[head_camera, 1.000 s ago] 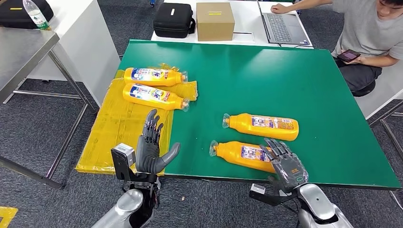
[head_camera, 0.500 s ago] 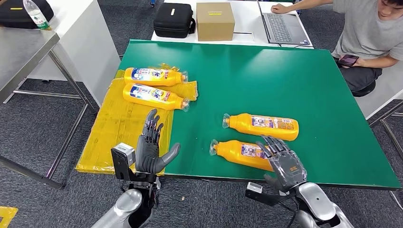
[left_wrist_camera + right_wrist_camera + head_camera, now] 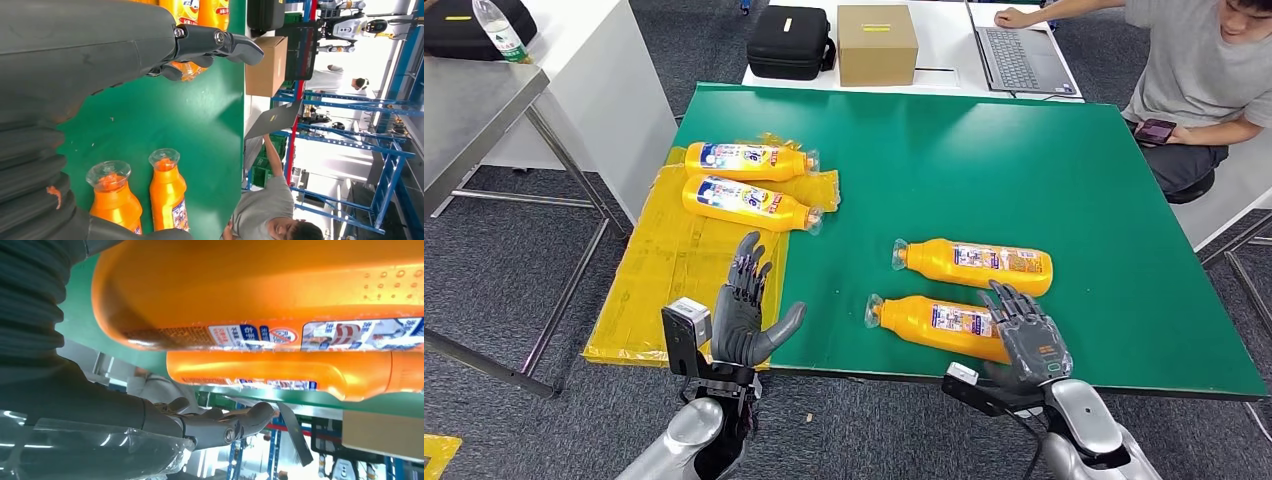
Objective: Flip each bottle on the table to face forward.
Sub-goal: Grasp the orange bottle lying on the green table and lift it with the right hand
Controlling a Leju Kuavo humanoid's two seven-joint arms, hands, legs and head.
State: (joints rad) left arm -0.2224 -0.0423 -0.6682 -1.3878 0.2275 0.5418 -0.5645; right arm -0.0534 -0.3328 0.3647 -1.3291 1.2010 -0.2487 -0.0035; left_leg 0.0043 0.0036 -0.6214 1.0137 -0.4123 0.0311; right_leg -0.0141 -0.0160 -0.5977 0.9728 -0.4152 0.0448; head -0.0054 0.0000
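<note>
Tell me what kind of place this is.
Probably a robotics lab or workshop: a person works at a laptop beside the green table, and blue metal racking holds another robot.

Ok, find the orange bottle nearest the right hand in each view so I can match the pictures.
Head view: the near bottle lies at the table's front edge, its base under the right hand.
Left wrist view: the near bottle, its clear cap towards the camera.
Right wrist view: the near bottle, close up.
Shared landmark: the second bottle alongside it.
</note>
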